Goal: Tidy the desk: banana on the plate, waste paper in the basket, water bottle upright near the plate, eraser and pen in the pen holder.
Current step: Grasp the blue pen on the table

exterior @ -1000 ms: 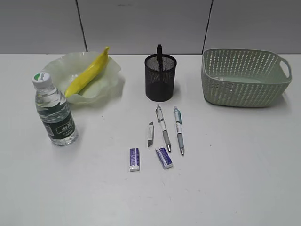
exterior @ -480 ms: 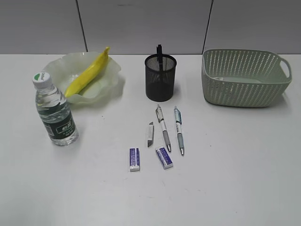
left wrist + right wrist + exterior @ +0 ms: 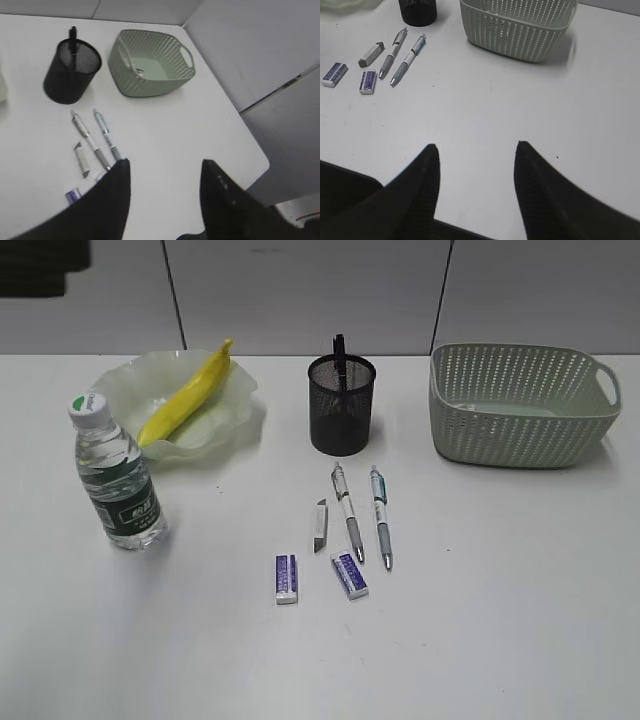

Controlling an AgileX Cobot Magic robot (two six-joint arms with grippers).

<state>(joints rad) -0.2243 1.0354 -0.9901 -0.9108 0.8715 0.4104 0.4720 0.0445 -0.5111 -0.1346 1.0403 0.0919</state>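
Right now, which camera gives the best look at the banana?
The exterior view: the banana shows whole there, lying in the plate. The left wrist view catches only a pale sliver of the plate at its left edge, and the right wrist view only a strip of plate at its top edge; neither shows the banana.

This looks like a staged test bench in a lab or office room, not a home; the desk (image 3: 520, 620) is a plain white, bare tabletop, backed by flat grey wall panels (image 3: 300, 290) with dark vertical seams; the left wrist view shows the same grey panelling running round the table's corner; the things laid out are desk and snack items set apart in tidy spacing: a black mesh pen holder (image 3: 341, 405), two pens (image 3: 362, 515), erasers (image 3: 317, 575), a basket (image 3: 520, 405).
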